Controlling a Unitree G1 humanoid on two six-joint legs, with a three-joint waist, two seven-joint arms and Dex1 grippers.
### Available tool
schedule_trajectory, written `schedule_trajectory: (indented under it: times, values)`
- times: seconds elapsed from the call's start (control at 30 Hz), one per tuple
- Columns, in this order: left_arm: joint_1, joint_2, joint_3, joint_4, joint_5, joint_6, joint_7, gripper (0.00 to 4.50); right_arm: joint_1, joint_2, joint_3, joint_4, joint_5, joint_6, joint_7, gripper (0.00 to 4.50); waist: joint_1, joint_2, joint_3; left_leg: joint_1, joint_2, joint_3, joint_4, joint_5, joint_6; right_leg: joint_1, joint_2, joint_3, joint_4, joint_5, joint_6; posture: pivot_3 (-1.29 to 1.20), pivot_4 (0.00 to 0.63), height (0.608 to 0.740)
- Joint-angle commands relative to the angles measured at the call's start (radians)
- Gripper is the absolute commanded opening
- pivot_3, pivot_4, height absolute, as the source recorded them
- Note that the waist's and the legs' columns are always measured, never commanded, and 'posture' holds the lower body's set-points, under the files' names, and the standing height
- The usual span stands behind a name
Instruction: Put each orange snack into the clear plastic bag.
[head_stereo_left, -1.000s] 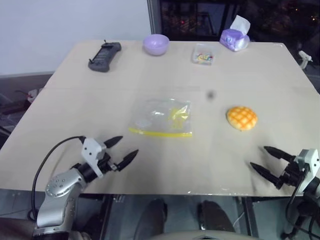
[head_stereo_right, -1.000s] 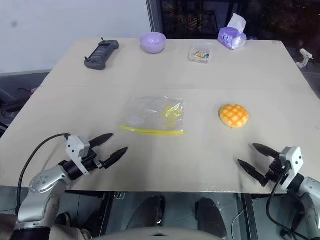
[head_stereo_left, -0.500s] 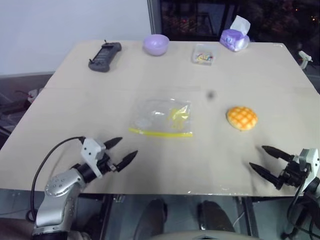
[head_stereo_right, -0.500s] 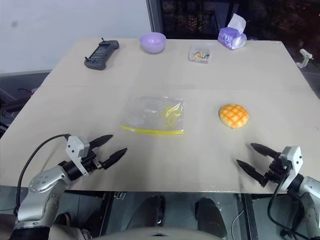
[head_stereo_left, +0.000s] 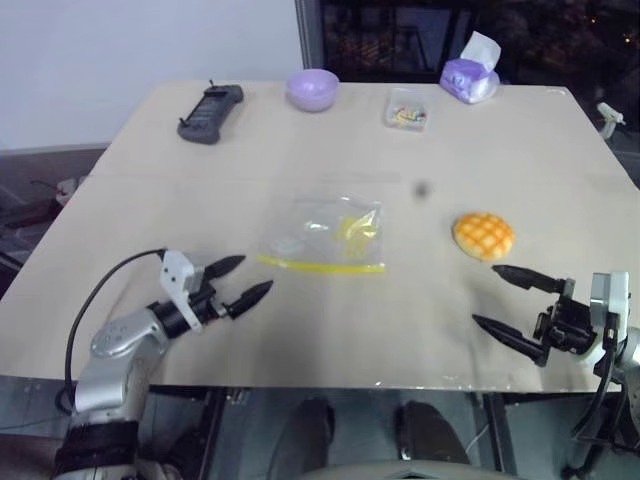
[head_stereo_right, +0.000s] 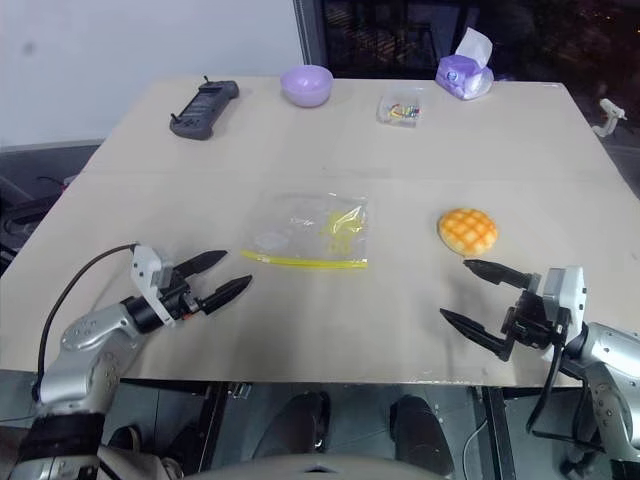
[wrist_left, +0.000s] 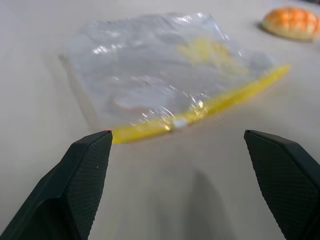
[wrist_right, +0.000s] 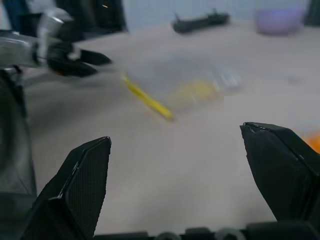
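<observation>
Bun first, since that is what I have to lift: the orange snack (head_stereo_left: 484, 236) sits right of centre in the head view, alone on the bare table (head_stereo_left: 150, 200), well apart from everything else. It looks light and soft to me, a domed thing with a criss-cross crust, so I judge a hard squeeze would dent or crack it. I would take it across its widest part, low on the sides, with a gentle close. The dome may let the tips slide upward if I grab too high.

My right gripper (head_stereo_left: 510, 300) hovers just below and slightly right of the bun, jaws spread wide, nothing between them. It is not touching the bun.

Centre of the frame holds the clear plastic bag (head_stereo_left: 322, 233), lying flat with its yellow seal strip (head_stereo_left: 320, 266) along the lower edge, facing me. I expect it to be thin, floppy and slippery, with nothing stiff to push against. The mouth looks flat, and I cannot tell whether the seal is pressed shut. I would pinch one layer at the strip, where the plastic is thickest, and lift to open it.

My left gripper (head_stereo_left: 235, 282) sits lower left of the bag, jaws apart and empty; its wrist view shows the strip just beyond its fingertips (wrist_left: 90, 165), not yet touched
</observation>
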Motion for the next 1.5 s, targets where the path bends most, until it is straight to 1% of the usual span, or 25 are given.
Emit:
schedule_trajectory:
  times: [0.03,0.13,0.3,0.37,0.43,0.47,0.53,0.7,0.8,0.83,0.87,0.97,1.0,1.03,1.07,1.17,1.23,1.3,1.4,1.5]
  values:
    - [-0.136,0.023,0.021,0.117,-0.043,0.140,0.024,4.46,-0.009,-0.014,0.005,-0.040,0.017,0.024,-0.016,4.50,0.001,0.000,0.000,0.000,0.000,0.000,0.000,0.000,0.000,0.000,0.000,0.000,0.000,0.000,0.000,0.00,0.150,0.740]
    - [-0.249,0.027,0.014,0.212,-0.071,0.263,0.007,4.46,-0.016,-0.014,0.007,-0.025,0.001,0.020,-0.019,4.50,-0.003,-0.001,0.000,-0.001,-0.001,-0.002,0.001,0.000,0.000,0.000,0.000,-0.002,0.001,0.000,0.000,0.00,0.150,0.740]
    - [-0.391,0.012,-0.008,0.357,-0.059,0.369,-0.004,4.46,-0.017,-0.010,0.013,-0.025,-0.009,0.016,-0.031,4.50,-0.009,-0.001,0.001,0.000,-0.001,-0.001,0.001,0.000,0.000,-0.001,0.000,-0.001,0.003,0.000,0.000,0.00,0.150,0.740]
    - [-0.440,0.010,-0.070,0.427,-0.013,0.419,-0.018,4.46,-0.018,-0.003,0.015,-0.032,-0.015,0.013,-0.045,4.50,-0.009,-0.001,0.001,0.000,-0.001,-0.001,0.001,0.000,0.000,-0.001,0.000,-0.001,0.005,0.000,0.000,0.00,0.150,0.740]
    - [-0.464,0.014,-0.132,0.468,0.017,0.478,-0.057,4.46,-0.016,0.000,0.015,-0.037,-0.018,0.010,-0.055,4.50,-0.007,-0.001,0.000,0.000,-0.001,-0.001,0.002,0.000,0.000,-0.001,0.000,-0.001,0.006,0.000,0.000,0.00,0.150,0.740]
    - [-0.470,0.013,-0.141,0.475,0.016,0.502,-0.072,4.46,-0.014,0.000,0.014,-0.039,-0.018,0.010,-0.059,4.50,-0.005,0.000,0.000,0.000,-0.001,-0.001,0.002,0.000,0.000,-0.001,0.000,-0.001,0.006,0.000,0.000,0.00,0.150,0.740]
    - [-0.499,-0.005,-0.129,0.497,-0.004,0.556,-0.072,4.46,-0.004,0.004,0.012,-0.045,-0.020,0.009,-0.068,4.50,-0.003,0.000,0.000,0.000,-0.002,-0.001,0.003,0.000,0.000,0.000,0.000,-0.001,0.007,0.000,0.000,0.00,0.150,0.740]
    - [-0.542,-0.044,-0.112,0.519,-0.009,0.613,-0.062,4.46,0.013,0.011,0.015,-0.055,-0.027,0.003,-0.085,4.50,0.000,0.001,-0.001,0.000,-0.002,-0.002,0.005,0.000,0.000,0.000,0.000,-0.001,0.008,0.000,0.000,0.00,0.150,0.740]
    - [-0.541,-0.059,-0.107,0.510,0.001,0.610,-0.047,3.65,0.015,0.013,0.016,-0.056,-0.029,0.001,-0.091,4.50,-0.001,0.001,-0.001,0.000,-0.002,-0.002,0.007,0.000,0.000,0.000,-0.001,-0.001,0.010,0.000,0.000,0.00,0.150,0.740]
    - [-0.541,-0.064,-0.099,0.509,-0.004,0.618,-0.045,3.23,0.015,0.013,0.017,-0.056,-0.030,0.000,-0.092,4.50,-0.001,0.000,0.000,0.001,-0.002,-0.002,0.007,0.000,0.000,0.000,-0.001,-0.001,0.011,0.000,0.000,0.00,0.150,0.740]
    - [-0.539,-0.069,-0.092,0.504,-0.014,0.633,-0.046,2.67,0.014,0.015,0.017,-0.055,-0.036,-0.003,-0.097,4.50,-0.002,0.000,0.000,0.000,-0.002,-0.002,0.007,0.000,0.000,0.000,-0.001,-0.001,0.011,0.000,0.000,0.00,0.150,0.740]
    - [-0.522,-0.077,-0.078,0.459,-0.049,0.683,-0.064,1.25,0.002,0.020,0.019,-0.046,-0.049,-0.011,-0.111,4.50,-0.005,0.000,0.000,0.000,-0.002,-0.002,0.007,0.000,0.000,0.000,0.000,-0.001,0.011,0.000,0.000,0.00,0.150,0.740]
    - [-0.514,-0.079,-0.072,0.440,-0.064,0.702,-0.069,0.70,-0.001,0.021,0.020,-0.043,-0.051,-0.012,-0.113,4.50,-0.005,0.000,0.000,0.000,-0.002,-0.002,0.007,0.000,0.000,0.000,0.000,-0.001,0.011,0.000,0.000,0.00,0.150,0.740]
    - [-0.507,-0.083,-0.062,0.424,-0.081,0.723,-0.070,0.27,-0.005,0.021,0.022,-0.040,-0.054,-0.014,-0.115,4.50,-0.005,0.000,0.000,0.000,-0.002,-0.002,0.007,0.000,0.000,-0.001,0.000,-0.001,0.011,0.000,0.000,0.00,0.150,0.740]
    - [-0.500,-0.088,-0.050,0.406,-0.099,0.746,-0.067,0.03,-0.009,0.021,0.025,-0.038,-0.059,-0.017,-0.117,4.50,-0.005,0.000,0.000,0.000,-0.002,-0.002,0.007,0.000,0.000,-0.001,0.000,-0.001,0.012,0.000,0.000,0.00,0.150,0.740]
    - [-0.472,-0.125,0.034,0.316,-0.203,0.829,-0.041,0.03,-0.026,0.028,0.041,-0.025,-0.079,-0.021,-0.125,4.50,-0.005,0.000,0.000,0.000,-0.002,-0.002,0.008,0.000,0.000,-0.001,0.000,-0.001,0.012,0.000,0.000,0.00,0.150,0.740]
    - [-0.460,-0.159,0.108,0.244,-0.290,0.886,0.003,0.03,-0.036,0.031,0.056,-0.015,-0.103,-0.030,-0.132,4.50,-0.004,-0.001,0.001,0.000,-0.002,-0.002,0.008,0.000,0.000,-0.001,-0.001,-0.001,0.012,0.000,0.000,0.00,0.150,0.740]
    - [-0.464,-0.191,0.168,0.219,-0.359,0.956,0.068,0.03,-0.052,0.031,0.075,-0.004,-0.151,-0.044,-0.159,4.50,-0.005,-0.003,0.002,-0.001,-0.001,-0.002,0.008,0.000,0.000,-0.001,-0.001,-0.001,0.012,0.000,0.000,0.00,0.150,0.740]
    - [-0.466,-0.267,0.268,0.181,-0.463,1.031,0.208,0.03,-0.096,0.036,0.138,-0.019,-0.210,0.020,-0.231,4.50,-0.007,-0.003,0.002,0.000,-0.001,-0.002,0.008,0.000,0.000,-0.001,-0.001,-0.001,0.012,0.000,0.000,0.00,0.150,0.740]
    - [-0.446,-0.386,0.338,0.126,-0.538,1.119,0.430,0.03,-0.173,0.078,0.262,-0.024,-0.368,-0.007,-0.316,4.50,-0.008,-0.003,0.002,0.000,-0.001,-0.002,0.009,0.000,0.000,-0.001,-0.001,0.000,0.012,0.000,0.000,0.00,0.150,0.740]
